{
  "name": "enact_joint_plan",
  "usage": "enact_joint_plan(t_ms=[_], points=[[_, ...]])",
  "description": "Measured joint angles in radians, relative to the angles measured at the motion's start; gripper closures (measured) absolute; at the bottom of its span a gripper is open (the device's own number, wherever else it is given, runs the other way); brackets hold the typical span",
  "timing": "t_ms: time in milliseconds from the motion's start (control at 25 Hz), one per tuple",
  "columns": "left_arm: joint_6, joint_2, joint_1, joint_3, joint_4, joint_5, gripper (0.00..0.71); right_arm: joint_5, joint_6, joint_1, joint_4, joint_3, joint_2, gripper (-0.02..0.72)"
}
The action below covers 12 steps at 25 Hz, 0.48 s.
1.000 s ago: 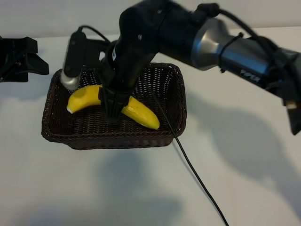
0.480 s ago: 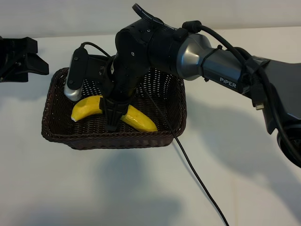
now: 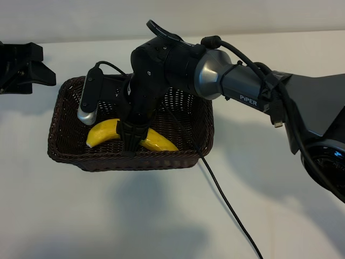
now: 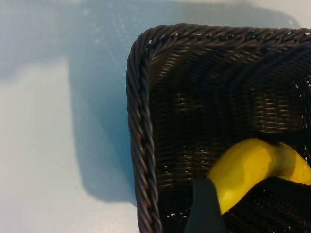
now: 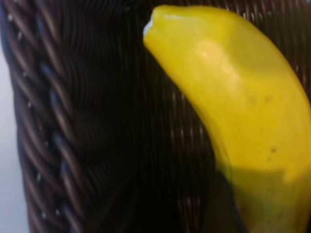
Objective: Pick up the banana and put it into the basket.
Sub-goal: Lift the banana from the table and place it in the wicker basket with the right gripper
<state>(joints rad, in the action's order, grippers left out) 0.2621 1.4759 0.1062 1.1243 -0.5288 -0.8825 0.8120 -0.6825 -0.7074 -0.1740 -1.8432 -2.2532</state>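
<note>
The yellow banana lies low inside the dark brown wicker basket, its ends sticking out either side of my right gripper. That gripper reaches down into the basket and is shut on the banana's middle. In the right wrist view the banana fills the frame close above the woven floor, next to the basket wall. In the left wrist view one banana end shows inside a basket corner. My left gripper stays parked at the far left, open and holding nothing.
A black cable trails from the right arm over the basket's near rim and across the white table toward the front. The right arm's silver wrist camera hangs over the basket's left half. Bare table surrounds the basket.
My right gripper has lowered the banana deeper into the basket and shifted slightly right. The left arm has not moved.
</note>
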Motion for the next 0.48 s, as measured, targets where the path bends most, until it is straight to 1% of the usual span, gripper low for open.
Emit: enact_joint_plan(t_ms=[480], points=[[0.009,0.0,0.0,0.0,0.0,0.002,0.163,-0.009,0.001,0.0,-0.003,0.0,-0.022,0.297]])
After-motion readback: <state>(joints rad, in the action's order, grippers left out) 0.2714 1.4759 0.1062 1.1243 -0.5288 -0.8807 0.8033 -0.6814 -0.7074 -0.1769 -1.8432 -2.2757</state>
